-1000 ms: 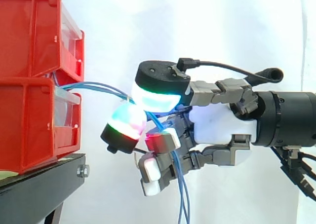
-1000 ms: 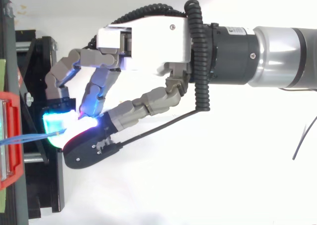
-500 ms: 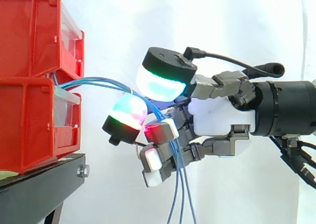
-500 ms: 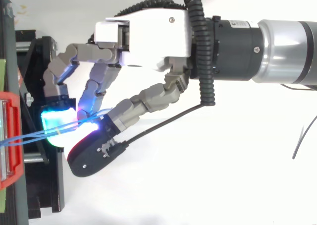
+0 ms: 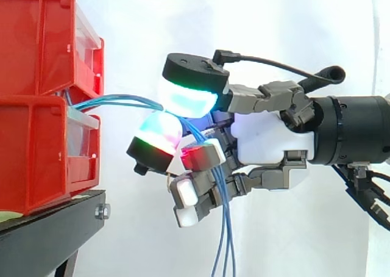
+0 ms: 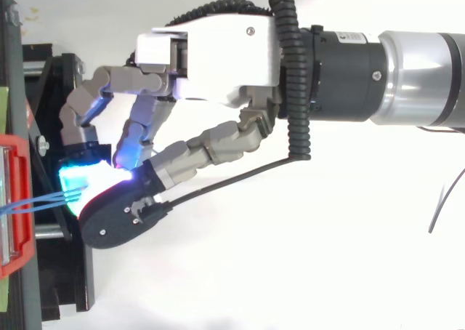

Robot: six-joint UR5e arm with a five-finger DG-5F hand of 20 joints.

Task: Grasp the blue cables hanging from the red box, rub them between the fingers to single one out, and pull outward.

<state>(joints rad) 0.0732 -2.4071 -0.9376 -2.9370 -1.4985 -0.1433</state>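
**Inspector:** Position of the blue cables?

**Recorder:** The blue cables (image 5: 116,98) come out at the left, from between the upper red bin (image 5: 36,39) and the lower red bin (image 5: 36,155). They run right in a shallow arc into the hand. Below the hand, several strands hang loose down to the bottom edge of the side view. The bins stand on a black stand (image 5: 55,228), with a white curtain (image 5: 256,27) behind.

**Inspector:** Condition of the hand?

**Recorder:** The hand (image 5: 274,144) reaches in from the right with its fingers curled. The thumb pad (image 5: 186,97), glowing cyan and green, sits on top. A finger pad (image 5: 157,136), glowing cyan and red, sits just beneath it. The cables pass between these two and are pinched there. The remaining fingers are curled lower down, with the hanging strands running past them.

**Inspector:** Confirmed from above?

**Recorder:** Yes. In the top view the two pads are closed together just right of the bin front, and the cables (image 6: 36,201) enter them from the left.
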